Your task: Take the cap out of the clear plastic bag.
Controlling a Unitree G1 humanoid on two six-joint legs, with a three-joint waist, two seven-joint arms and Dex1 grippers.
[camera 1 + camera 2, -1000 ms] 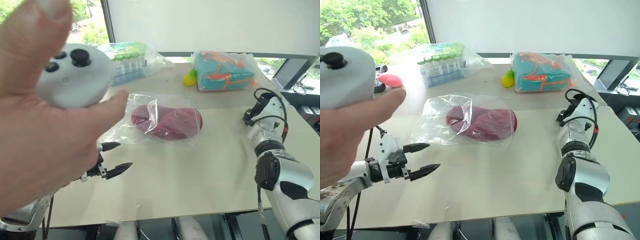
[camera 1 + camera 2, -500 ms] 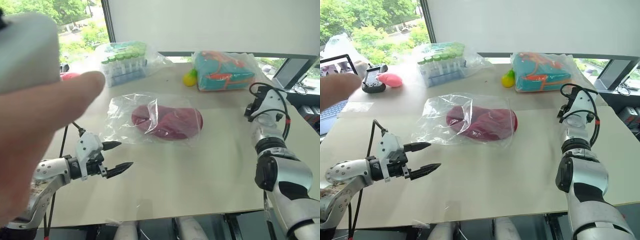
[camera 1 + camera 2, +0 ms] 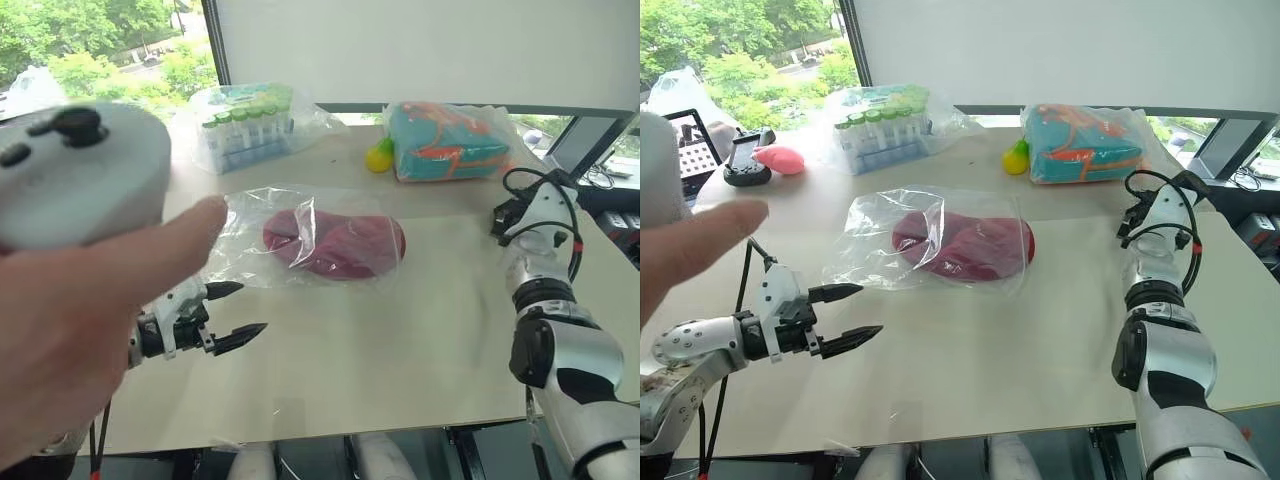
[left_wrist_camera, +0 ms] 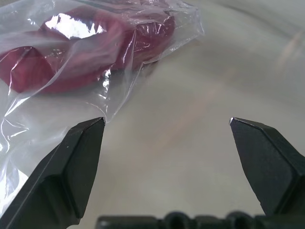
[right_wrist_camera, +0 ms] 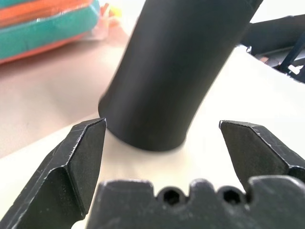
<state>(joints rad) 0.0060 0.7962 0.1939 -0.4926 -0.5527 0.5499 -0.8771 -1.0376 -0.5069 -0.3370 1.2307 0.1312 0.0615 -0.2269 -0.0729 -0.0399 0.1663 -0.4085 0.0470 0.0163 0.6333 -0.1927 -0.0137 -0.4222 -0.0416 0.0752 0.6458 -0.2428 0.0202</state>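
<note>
The dark red cap (image 3: 965,245) lies flat inside the clear plastic bag (image 3: 880,235) in the middle of the table. My left gripper (image 3: 868,310) hovers open just short of the bag's near left corner and points toward it. In the left wrist view the left gripper (image 4: 167,120) has the bag's edge (image 4: 119,90) beside one fingertip and the cap (image 4: 71,57) beyond. My right gripper (image 5: 162,123) is open at the table's right edge, far from the bag, facing a black cylindrical post (image 5: 176,71).
A person's hand (image 3: 80,330) holding a white controller (image 3: 80,170) fills the near left. At the back stand a bagged rack of green-topped tubes (image 3: 885,125), a bagged teal-orange item (image 3: 1080,140), a yellow-green object (image 3: 1015,158) and a pink object (image 3: 780,158).
The person's hand with the controller has moved about in front of the camera. My right wrist has rolled a little. The left gripper, bag and cap have stayed put.
</note>
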